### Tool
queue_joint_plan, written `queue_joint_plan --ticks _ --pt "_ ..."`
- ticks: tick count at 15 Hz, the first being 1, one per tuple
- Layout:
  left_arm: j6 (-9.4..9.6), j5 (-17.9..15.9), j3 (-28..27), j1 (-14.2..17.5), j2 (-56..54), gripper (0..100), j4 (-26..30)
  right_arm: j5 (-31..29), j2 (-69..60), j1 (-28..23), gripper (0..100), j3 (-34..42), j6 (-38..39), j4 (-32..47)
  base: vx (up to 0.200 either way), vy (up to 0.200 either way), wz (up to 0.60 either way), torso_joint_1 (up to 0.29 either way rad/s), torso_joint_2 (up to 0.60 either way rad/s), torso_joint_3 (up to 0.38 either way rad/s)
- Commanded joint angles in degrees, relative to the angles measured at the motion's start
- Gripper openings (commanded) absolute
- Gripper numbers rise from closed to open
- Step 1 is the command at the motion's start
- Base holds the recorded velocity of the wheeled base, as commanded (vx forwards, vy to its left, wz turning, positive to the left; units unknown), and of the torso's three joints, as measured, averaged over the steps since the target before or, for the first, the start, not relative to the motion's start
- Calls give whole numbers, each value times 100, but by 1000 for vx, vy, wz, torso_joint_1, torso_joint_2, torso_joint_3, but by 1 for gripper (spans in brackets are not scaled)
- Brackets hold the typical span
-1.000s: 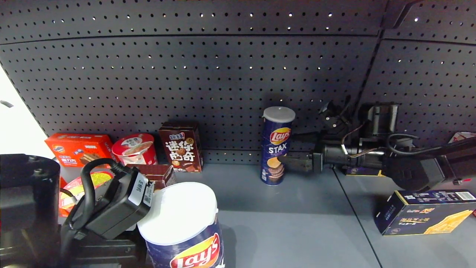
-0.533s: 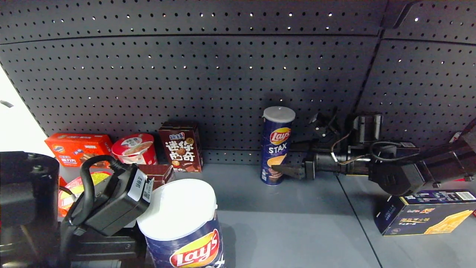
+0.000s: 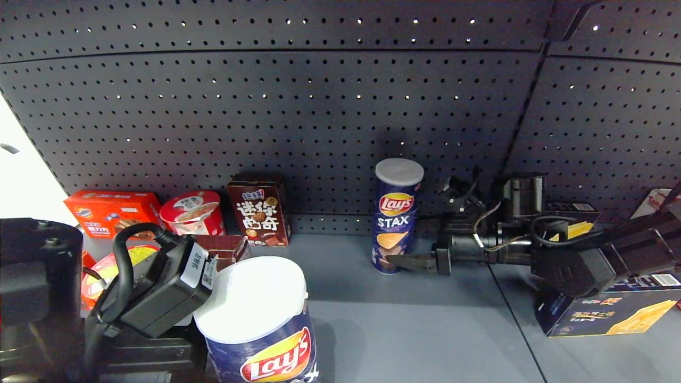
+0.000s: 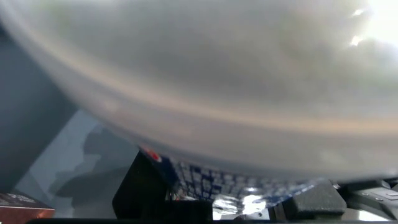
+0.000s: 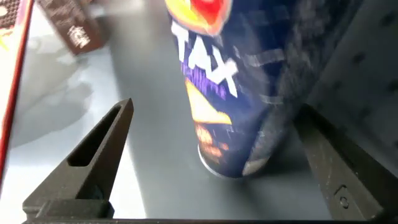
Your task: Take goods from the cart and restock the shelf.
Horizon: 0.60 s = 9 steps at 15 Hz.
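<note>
Right gripper [image 3: 407,259]: spread wide, straddles the foot of the upright chip can [image 3: 396,218], pinches nothing. Reaches in level from the right, just above the shelf [image 3: 425,330]. In the right wrist view, keeps one finger [image 5: 99,155] well clear of the can [image 5: 230,93] and the other finger [image 5: 329,168] just beside it; contact there cannot be told.

Perforated back panel [image 3: 319,106]: rises dark behind everything. Shelf: carries the goods along its rear edge. Dark blue box [image 3: 601,314]: lies flat at the right, under the right arm. Second chip can [image 3: 255,324]: sits nearest, low at the left with its white lid up, close against the left arm [image 3: 154,290]. Left gripper's hold: the second chip can. Upright chip can: stands on the shelf near the back panel, right of centre. Orange box [image 3: 111,210]: rests far left. Brown box [image 3: 259,210]: stands upright, left of the can. Red cup [image 3: 192,213]: sits between those two boxes.
</note>
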Motion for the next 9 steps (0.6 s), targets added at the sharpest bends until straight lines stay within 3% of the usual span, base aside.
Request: queue_joint_plan --ticks 1,9 --pt "2 -3 14 3 -16 0 -1 3 -286 67 100 324 -10 1 0 0 0 0 0 0" --pt "2 -3 76 12 -7 0 -1 -15 241 -65 100 -106 -2 1 0 0 0 0 0 0"
